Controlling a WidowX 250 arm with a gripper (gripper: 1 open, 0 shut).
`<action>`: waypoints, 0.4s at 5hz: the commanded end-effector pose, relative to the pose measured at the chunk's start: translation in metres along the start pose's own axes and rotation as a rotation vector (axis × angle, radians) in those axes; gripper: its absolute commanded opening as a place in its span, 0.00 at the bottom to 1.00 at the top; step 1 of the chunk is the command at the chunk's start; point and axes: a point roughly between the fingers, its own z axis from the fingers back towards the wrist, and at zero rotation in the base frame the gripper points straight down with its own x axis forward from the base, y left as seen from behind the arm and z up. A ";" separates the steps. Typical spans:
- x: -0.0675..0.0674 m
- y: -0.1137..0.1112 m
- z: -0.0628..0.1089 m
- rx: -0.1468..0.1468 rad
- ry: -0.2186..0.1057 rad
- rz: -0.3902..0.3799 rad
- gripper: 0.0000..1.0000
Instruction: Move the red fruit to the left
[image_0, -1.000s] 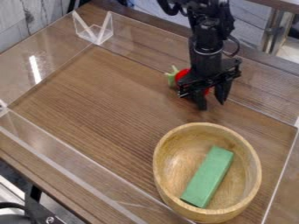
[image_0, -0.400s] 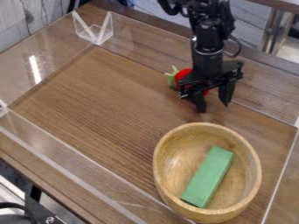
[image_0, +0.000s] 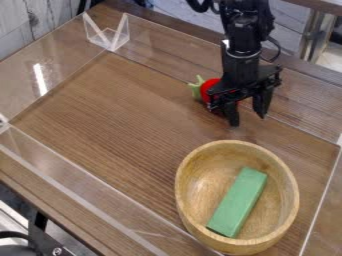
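Note:
The red fruit (image_0: 202, 88) is a small bright-red strawberry with a green tip, lying on the wooden table at the back right. My gripper (image_0: 241, 108) hangs straight down just to its right, black fingers (image_0: 218, 103) spread and tips close to the table. The fruit sits against the outer side of the left finger, partly hidden by it, and not between the fingers. Nothing shows in the gap between the fingers.
A wooden bowl (image_0: 189, 186) stands at the front right with a green rectangular block (image_0: 238, 203) lying in it. Clear plastic walls (image_0: 40, 72) ring the table, and a clear folded stand (image_0: 104, 34) sits at the back left.
The gripper has shifted slightly right and its fingers have spread a little wider apart. The red fruit, the bowl and the block have not moved.

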 end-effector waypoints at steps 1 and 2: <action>0.007 -0.016 0.015 -0.060 -0.063 0.065 0.00; 0.016 -0.012 0.021 -0.085 -0.067 0.059 0.00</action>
